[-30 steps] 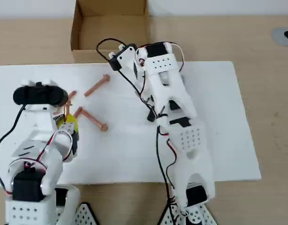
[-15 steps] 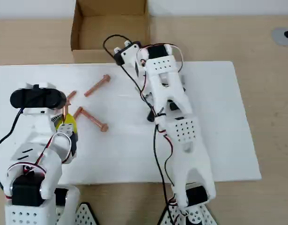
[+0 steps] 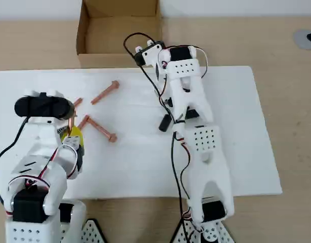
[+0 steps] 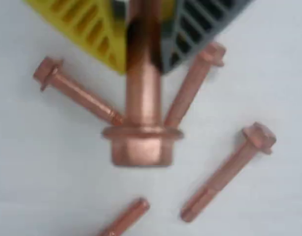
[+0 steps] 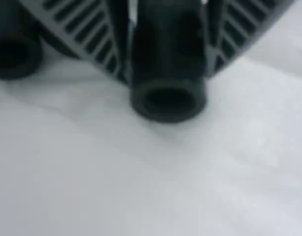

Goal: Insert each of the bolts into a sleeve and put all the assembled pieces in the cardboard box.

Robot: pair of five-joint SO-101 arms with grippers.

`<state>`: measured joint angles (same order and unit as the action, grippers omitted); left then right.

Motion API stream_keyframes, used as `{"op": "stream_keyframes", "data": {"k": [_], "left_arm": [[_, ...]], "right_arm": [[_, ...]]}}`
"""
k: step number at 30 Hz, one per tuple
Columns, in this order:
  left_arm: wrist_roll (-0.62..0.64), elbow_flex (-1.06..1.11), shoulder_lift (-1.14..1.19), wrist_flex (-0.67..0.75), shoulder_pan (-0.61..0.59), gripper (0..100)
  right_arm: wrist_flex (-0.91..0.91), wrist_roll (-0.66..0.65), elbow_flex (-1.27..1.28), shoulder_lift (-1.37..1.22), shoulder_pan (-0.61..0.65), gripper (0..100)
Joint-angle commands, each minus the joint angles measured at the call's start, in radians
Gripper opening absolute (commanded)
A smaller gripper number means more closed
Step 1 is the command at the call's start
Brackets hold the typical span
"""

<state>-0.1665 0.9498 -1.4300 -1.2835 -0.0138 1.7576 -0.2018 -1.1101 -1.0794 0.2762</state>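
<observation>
Pale wooden surface (image 3: pixel 297 101), smooth white sheet (image 3: pixel 236 152) laid on it. Open brown cardboard box (image 3: pixel 120 33) beyond the sheet's edge at about 11 o'clock; its matte floor shows bare.

Left jaws, at the sheet's 9 o'clock side: one yellow ribbed plastic finger (image 4: pixel 87 24) and one grey ribbed finger (image 4: pixel 200 24), closed on a copper-coloured metal bolt (image 4: pixel 142 98). The smooth round shank is pinched between them, and the flanged hex head hangs free, pointing down toward the sheet.

Loose copper bolts of the same shape lie flat on the sheet below: one (image 4: pixel 77 93) and another (image 4: pixel 195 83) splay out either side of the held shank, and a third (image 4: pixel 229 169) lies apart. A plain shank end (image 4: pixel 123 219) shows at the edge.

Right jaws, near the sheet's centre: dark ribbed plastic, open over a black tubular sleeve (image 5: pixel 168 73) with its round open bore facing out. It sits low at the sheet; contact cannot be told. A second black tubular sleeve (image 5: pixel 13 54) is just beside it.
</observation>
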Motion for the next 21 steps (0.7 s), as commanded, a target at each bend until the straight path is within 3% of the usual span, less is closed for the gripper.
{"op": "stream_keyframes", "data": {"k": [1, 15, 21], "left_arm": [[-0.012, -0.075, -0.010, 0.000, -0.012, 1], [-0.011, -0.336, -0.012, -0.005, -0.014, 1], [0.035, -0.405, -0.012, 0.000, -0.169, 1]], "right_arm": [[0.032, 0.009, -0.007, 0.002, -0.002, 0.9], [0.032, 0.167, 0.071, 0.595, -0.012, 1.2], [0.032, 0.167, 0.165, 0.917, 0.021, 1.2]]}}
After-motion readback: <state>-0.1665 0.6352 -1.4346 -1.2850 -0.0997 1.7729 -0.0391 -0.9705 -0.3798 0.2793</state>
